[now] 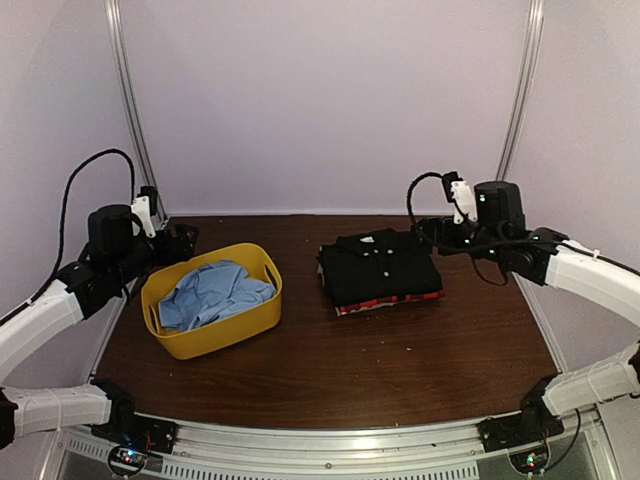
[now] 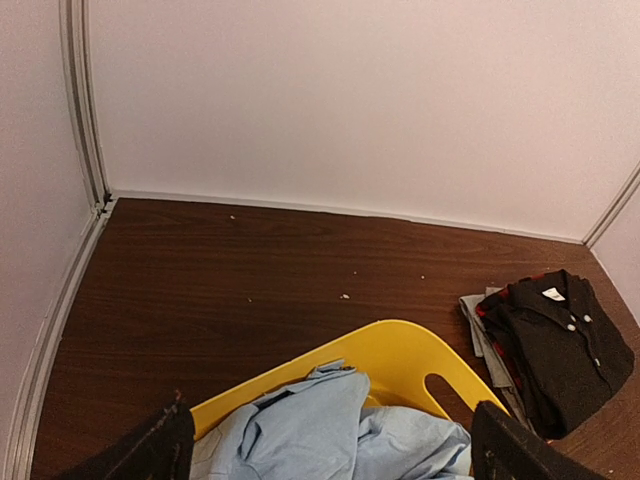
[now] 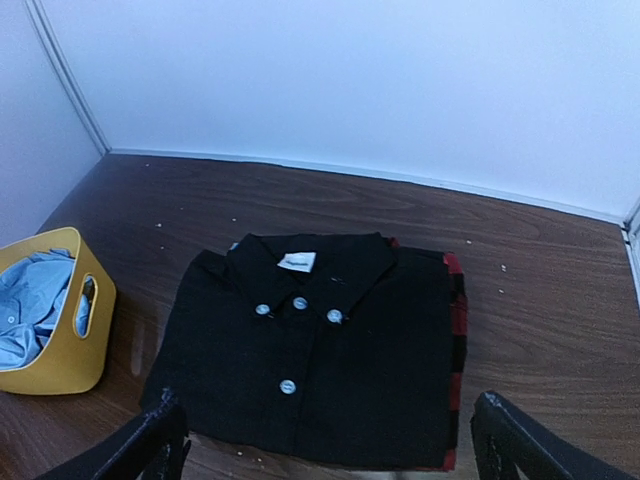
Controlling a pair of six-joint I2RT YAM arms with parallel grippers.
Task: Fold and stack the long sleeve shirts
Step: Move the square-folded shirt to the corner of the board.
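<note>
A folded black shirt with pale buttons lies on top of a red-edged shirt in a stack right of the table's middle; both show in the right wrist view, the black one over the red-edged one. A crumpled light blue shirt fills the yellow basket, also in the left wrist view. My left gripper hangs open and empty above the basket's far left edge. My right gripper hangs open and empty just right of the stack.
The yellow plastic basket stands left of the middle. A grey cloth edge sticks out under the stack. White walls and metal rails close the table at the back and sides. Crumbs dot the dark wooden tabletop.
</note>
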